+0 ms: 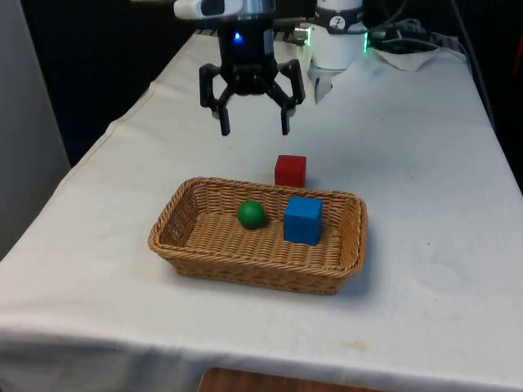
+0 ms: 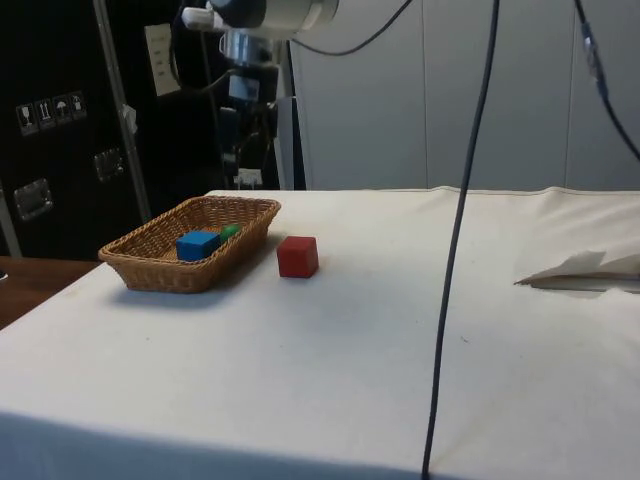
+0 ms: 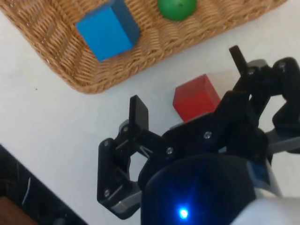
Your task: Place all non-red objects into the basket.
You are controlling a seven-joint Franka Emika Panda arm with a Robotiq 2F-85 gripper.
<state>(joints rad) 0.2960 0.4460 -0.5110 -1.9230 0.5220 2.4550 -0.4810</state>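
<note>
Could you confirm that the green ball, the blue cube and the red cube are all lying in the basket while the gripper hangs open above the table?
Not quite: the red cube sits on the cloth just outside the basket, as the front view shows. The green ball and blue cube are inside, and the gripper hangs open above the table.

The basket [image 3: 93, 70] and green ball [image 3: 177, 8] are cut off in the wrist view.

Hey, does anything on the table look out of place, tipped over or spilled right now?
Nothing stands out. The green ball and blue cube lie inside the upright woven wicker basket; the red cube sits on the cloth just behind it.
</note>
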